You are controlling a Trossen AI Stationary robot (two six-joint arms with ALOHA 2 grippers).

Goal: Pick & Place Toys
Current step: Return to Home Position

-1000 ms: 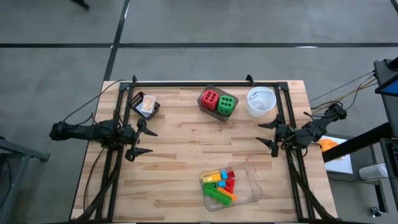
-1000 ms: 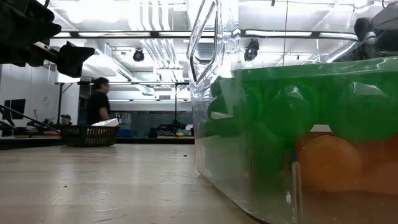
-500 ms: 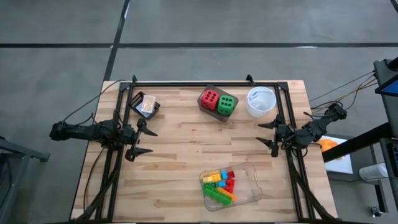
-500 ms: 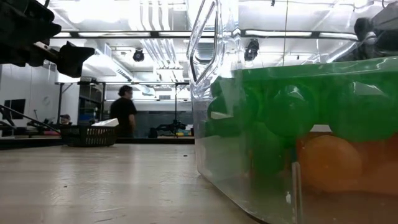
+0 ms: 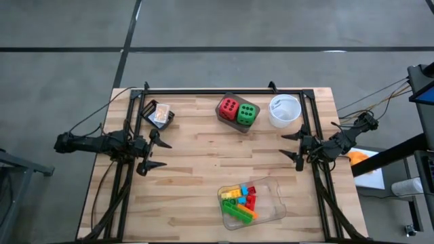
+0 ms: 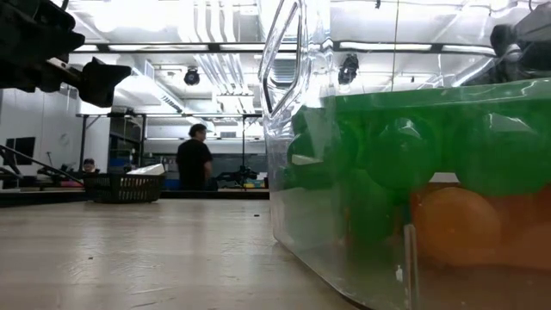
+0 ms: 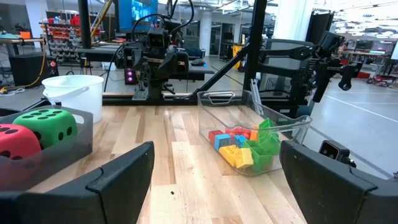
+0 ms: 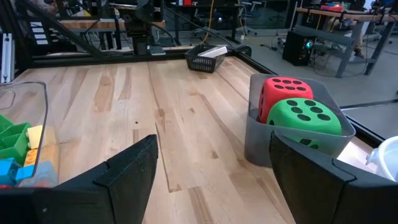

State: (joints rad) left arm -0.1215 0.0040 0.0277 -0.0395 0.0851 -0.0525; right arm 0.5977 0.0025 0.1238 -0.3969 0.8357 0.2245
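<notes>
Person point(image 6: 195, 159) stepped right; dice point(image 5: 238, 110) far from left pincer point(image 5: 167, 154).

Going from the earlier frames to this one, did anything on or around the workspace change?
Only the person in dark clothes in the room beyond moved, walking rightward in the low view. Nothing was grasped or released. The open left claw, open right claw, red die with black dots, green die with black dots and bright plastic bricks in the clear plastic tray stayed put.
</notes>
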